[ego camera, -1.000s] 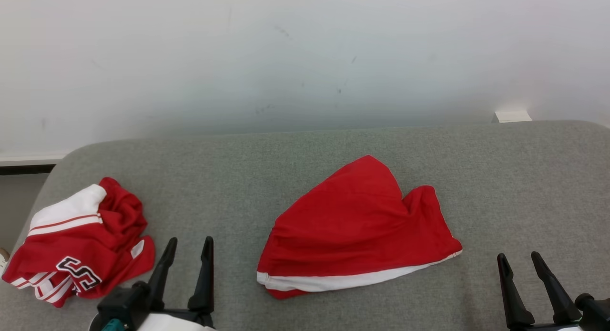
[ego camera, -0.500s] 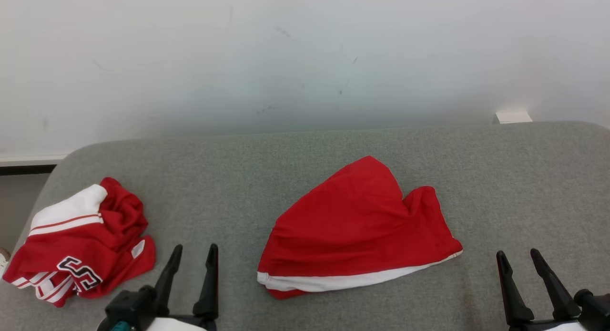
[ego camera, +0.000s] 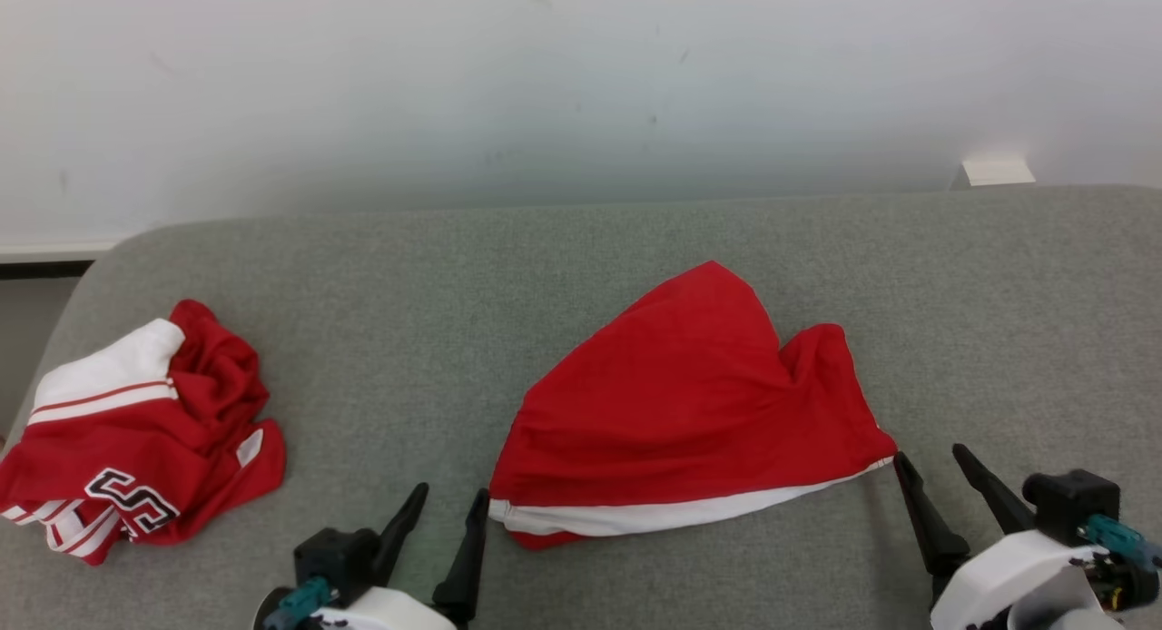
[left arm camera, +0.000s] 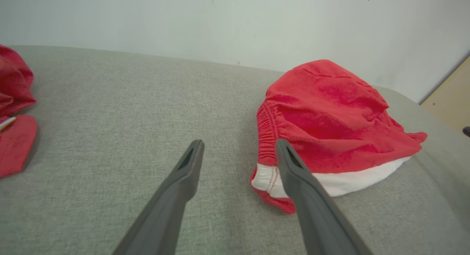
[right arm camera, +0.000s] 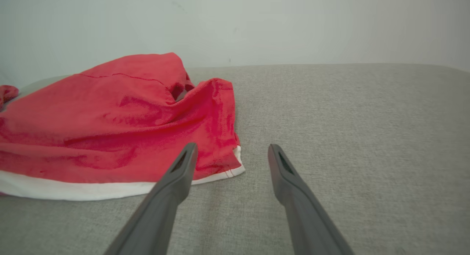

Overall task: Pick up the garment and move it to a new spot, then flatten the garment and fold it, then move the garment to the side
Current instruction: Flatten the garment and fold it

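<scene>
The garment (ego camera: pixel 690 412) is red with a white band along its near edge and lies loosely folded in the middle of the grey padded surface (ego camera: pixel 408 303). My left gripper (ego camera: pixel 449 494) stands open beside its near left corner, the right finger (left arm camera: pixel 290 166) close to the white band of the garment (left arm camera: pixel 323 122). My right gripper (ego camera: pixel 928 454) stands open by the near right corner. In the right wrist view the garment (right arm camera: pixel 121 133) lies left of the gripper (right arm camera: pixel 232 147), whose left finger (right arm camera: pixel 180 170) overlaps the corner's hem. Nothing is held.
A crumpled red and white jersey (ego camera: pixel 136 439) with black lettering lies at the surface's left end, its edge showing in the left wrist view (left arm camera: pixel 14 100). A white wall (ego camera: pixel 581 85) rises behind. A small white block (ego camera: pixel 994 170) sits at the back right.
Both grippers have closed in on the garment, the left one moving right to its near left corner and the right one moving left to its near right corner. The camera has shifted slightly.
</scene>
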You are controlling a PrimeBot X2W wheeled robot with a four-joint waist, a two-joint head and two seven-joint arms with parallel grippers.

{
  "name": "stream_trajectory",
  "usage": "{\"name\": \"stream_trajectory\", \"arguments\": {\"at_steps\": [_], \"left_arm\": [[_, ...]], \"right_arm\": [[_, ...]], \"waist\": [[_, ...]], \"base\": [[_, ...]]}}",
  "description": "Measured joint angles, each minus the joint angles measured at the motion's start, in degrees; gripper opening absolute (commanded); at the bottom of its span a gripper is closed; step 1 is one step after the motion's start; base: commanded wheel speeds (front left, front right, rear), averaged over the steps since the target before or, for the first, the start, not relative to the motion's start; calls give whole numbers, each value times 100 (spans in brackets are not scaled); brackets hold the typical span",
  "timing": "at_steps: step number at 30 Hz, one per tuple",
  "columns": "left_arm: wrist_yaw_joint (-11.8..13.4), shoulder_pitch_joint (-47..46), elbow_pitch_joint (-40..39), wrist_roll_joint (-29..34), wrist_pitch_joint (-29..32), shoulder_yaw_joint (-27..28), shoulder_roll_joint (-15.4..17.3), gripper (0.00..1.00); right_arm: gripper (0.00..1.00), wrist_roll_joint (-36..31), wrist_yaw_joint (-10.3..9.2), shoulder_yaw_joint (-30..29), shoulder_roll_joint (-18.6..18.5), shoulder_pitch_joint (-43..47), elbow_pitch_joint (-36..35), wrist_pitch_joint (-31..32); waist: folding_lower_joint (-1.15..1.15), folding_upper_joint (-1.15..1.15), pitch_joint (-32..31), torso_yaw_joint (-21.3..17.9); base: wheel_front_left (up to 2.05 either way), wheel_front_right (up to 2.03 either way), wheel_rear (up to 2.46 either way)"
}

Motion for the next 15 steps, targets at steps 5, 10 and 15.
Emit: {"name": "stream_trajectory", "arguments": {"at_steps": [5,10,15], "left_arm": [[-10,-260,257,-112,210,-277,110,100],[-15,-464,370,-408,412,-709,268,100],[-30,-691,391,-758,591,-1259,512,100]], "right_arm": [[100,324,0,671,-137,-598,667,140],[100,737,0,1271,-218,-1022,1207,167],[100,1140,0,1742,-248,-1310,1561,31]], "waist": [[0,0,178,38],[0,0,321,126],[0,0,456,209]], "base": [[0,0,0],[0,0,0],[0,0,0]]}}
